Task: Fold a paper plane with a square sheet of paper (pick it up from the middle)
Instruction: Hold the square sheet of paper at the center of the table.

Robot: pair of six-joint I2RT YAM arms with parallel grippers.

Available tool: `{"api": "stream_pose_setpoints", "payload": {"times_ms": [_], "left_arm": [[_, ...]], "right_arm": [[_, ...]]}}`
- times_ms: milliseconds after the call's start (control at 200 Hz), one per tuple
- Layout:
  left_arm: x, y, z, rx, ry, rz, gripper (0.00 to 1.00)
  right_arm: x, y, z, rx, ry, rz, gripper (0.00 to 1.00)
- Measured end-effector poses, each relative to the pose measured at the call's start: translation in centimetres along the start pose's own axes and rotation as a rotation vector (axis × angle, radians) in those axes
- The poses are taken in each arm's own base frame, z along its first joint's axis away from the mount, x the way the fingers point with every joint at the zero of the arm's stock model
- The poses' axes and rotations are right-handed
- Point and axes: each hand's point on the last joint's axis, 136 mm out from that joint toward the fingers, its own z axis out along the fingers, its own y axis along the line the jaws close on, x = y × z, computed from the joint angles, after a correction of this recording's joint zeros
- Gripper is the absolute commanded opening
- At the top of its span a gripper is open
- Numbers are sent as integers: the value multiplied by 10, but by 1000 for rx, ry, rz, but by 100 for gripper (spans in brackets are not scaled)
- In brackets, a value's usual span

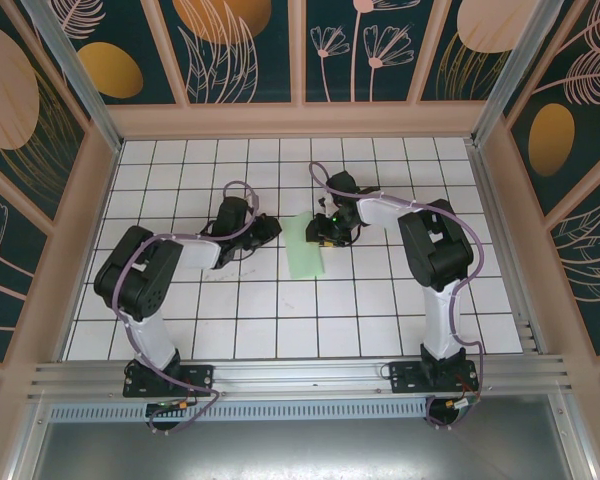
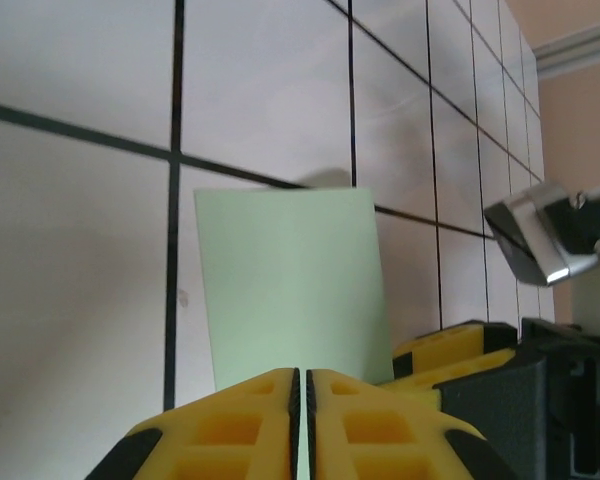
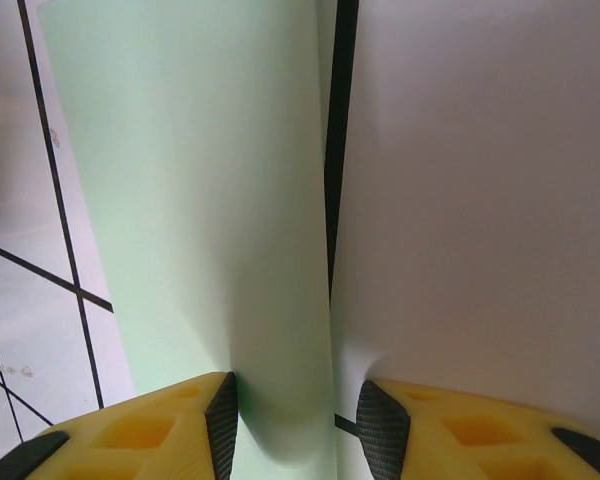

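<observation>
Top external: likely creasing the half-fold. Right gripper [image 1: 325,238] stands half-open at the edge of the square sheet of paper [image 1: 305,258], left gripper [image 2: 300,395] closed beside it; corner folds probably next.

Bright, even overhead light washes the white tabletop [image 1: 280,330]. Wrist views run softer: pale sheen on the tiles [image 2: 80,250], blur up close, a dim shadow on the paper sheet [image 3: 180,200] by the right gripper [image 3: 292,425]

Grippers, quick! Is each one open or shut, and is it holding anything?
Left gripper: shut at the paper's near edge; whether it pinches it cannot be told.
Right gripper: open, straddling the paper's edge.
</observation>
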Motion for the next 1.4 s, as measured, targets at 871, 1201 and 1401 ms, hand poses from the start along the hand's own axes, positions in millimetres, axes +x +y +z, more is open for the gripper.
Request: {"api": "stream_pose_setpoints", "payload": {"times_ms": [871, 1201, 1401], "left_arm": [[35, 11, 39, -113, 173, 9, 0], [36, 12, 39, -122, 175, 34, 0], [36, 12, 39, -124, 174, 35, 0]], "right_arm": [[-1, 3, -4, -4, -7, -3, 45], [-17, -8, -33, 113, -173, -10, 45], [-30, 8, -59, 70, -283, -15, 21]]}}
